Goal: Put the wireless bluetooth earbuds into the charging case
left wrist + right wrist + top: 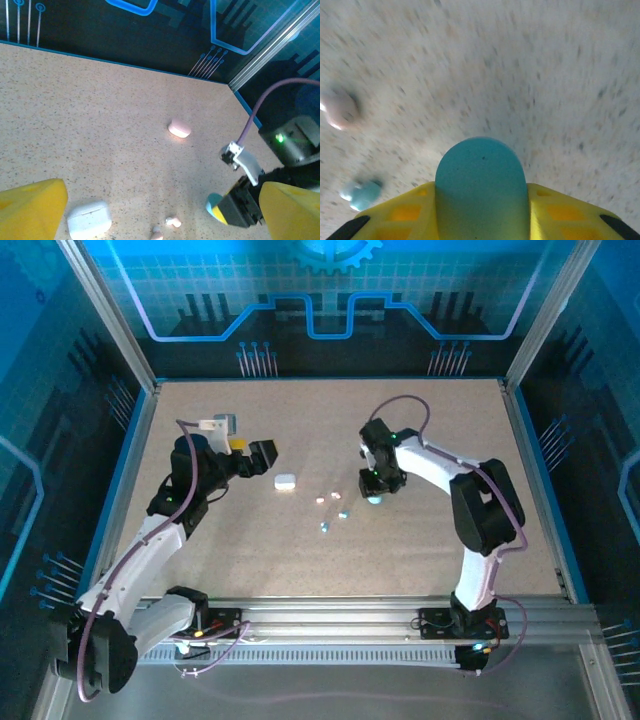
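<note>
Teal case point(480, 185) sits clamped in my right fingers point(405, 215), my left fingers point(32, 210) hang spread and empty, and the earbuds point(173, 221) lie loose on the bench point(450, 440) between them; tiny and glossy, likely light and slippery, so I'd pinch each across its bulb.

Motion-blurred pink object point(337, 110) cut by left edge; teal case point(480, 170) base hidden within right tool point(480, 220).
</note>
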Available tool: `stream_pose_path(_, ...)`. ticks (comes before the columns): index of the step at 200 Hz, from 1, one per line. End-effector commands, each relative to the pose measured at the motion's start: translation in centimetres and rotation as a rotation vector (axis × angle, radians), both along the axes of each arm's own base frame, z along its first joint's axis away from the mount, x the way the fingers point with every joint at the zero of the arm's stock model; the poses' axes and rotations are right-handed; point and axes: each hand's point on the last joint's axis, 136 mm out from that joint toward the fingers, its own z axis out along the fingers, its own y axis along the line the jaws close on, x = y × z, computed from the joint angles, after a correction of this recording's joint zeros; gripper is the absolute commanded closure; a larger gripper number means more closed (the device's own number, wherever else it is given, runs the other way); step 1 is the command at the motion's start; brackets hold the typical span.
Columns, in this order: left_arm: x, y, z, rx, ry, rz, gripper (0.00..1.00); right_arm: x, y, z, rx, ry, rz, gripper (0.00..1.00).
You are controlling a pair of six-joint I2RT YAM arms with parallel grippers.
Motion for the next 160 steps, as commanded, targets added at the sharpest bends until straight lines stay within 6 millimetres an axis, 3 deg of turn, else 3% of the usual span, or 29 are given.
stream_pose_path(1, 0.5, -0.4, 2.2, -0.040, -0.051, -0.023, 0.01, -2.5, -0.5, -0.3, -0.010, 0.007, -0.029, 0.61)
stream_pose_path(27, 0.7, -0.6, 2.2, -0.050, -0.048, -0.030, 0.01, -4.1, -0.7, -0.8, -0.025, 0.007, -0.009, 0.59)
stream_pose_path(70, 0.8, -0.8, 2.3, -0.060, -0.043, -0.036, 0.01, -5.1, -1.0, -1.9, -0.053, 0.018, 0.023, 0.53)
stream_pose_path(119, 1.0, -0.9, 2.0, -0.058, -0.031, -0.037, 0.01, -5.6, -1.3, -1.5, -0.050, -0.063, 0.018, 0.39)
stream_pose_path(153, 1.3, -1.1, 1.7, -0.067, -0.023, -0.046, 0.01, -4.8, -0.9, 0.0, -0.016, -0.216, 0.033, 0.36)
stream_pose_path(160, 1.4, -1.1, 1.7, -0.069, -0.022, -0.048, 0.01, -5.3, -1.4, -0.4, -0.025, -0.227, 0.033, 0.36)
